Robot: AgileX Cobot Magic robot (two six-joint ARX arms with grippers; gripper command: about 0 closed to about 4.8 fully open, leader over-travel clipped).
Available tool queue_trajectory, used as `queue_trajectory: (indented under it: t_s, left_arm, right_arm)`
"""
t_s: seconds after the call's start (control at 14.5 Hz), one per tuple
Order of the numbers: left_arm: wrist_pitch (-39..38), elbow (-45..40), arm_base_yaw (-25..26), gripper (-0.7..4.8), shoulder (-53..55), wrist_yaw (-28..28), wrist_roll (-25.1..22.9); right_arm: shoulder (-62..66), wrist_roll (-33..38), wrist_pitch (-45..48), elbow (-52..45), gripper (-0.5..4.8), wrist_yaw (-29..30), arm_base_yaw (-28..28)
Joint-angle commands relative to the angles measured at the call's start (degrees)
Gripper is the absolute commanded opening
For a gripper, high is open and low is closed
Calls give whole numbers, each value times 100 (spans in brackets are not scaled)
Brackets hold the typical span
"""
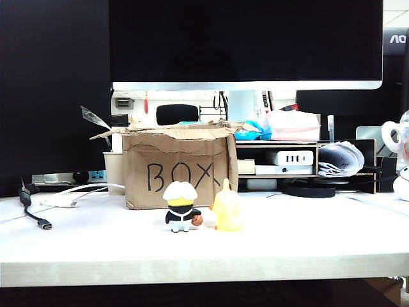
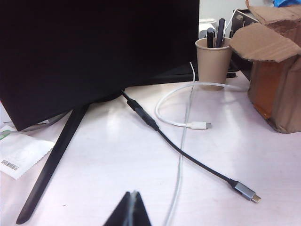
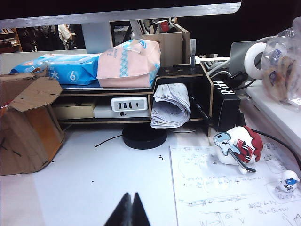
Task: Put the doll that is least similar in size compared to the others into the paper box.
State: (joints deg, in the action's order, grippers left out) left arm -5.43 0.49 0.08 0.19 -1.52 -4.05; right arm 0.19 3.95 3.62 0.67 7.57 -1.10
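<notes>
- The paper box (image 1: 177, 167) stands on the white table (image 1: 300, 236), towards the back and left of the middle in the exterior view, with "BOX" written in black on its front and its torn flaps spread open at the top
- Just in front of the box stand two small figures side by side: a white-haired figure in black (image 1: 181, 206) and a yellow duck-like figure (image 1: 227, 208) to its right, close together
- The doll (image 3: 239, 147), round and white with a dark red cap, shows in the right wrist view; it sits on a sheet of handwritten paper (image 3: 211, 188), in front of a wooden desk shelf (image 3: 188, 94) and well apart from the box
- A tiny white and blue figure (image 3: 289, 181) stands on the same sheet, near the doll
- The right gripper (image 3: 132, 210) is held well above the table with its two fingers pressed together, holding nothing, well short of the doll
- The left gripper (image 2: 132, 210) is also well above the table with its fingers together and nothing between them
- Ahead of the left gripper lie a black cable (image 2: 188, 155) and a white cable (image 2: 181, 123); a paper cup (image 2: 212, 60) with pens stands beside the box, behind them
</notes>
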Motion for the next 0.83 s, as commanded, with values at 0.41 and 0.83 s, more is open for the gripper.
queue_trajectory:
  t_s: [0.41,0.83]
  left_arm:
    - [13,4,-4,-5,0,24,-2]
    - [13,4,-4,-5,0,24,-2]
  right_arm:
    - [0,-11,94,-26,0,22,2]
    - [0,-13,98,-24,0,-710,-4]
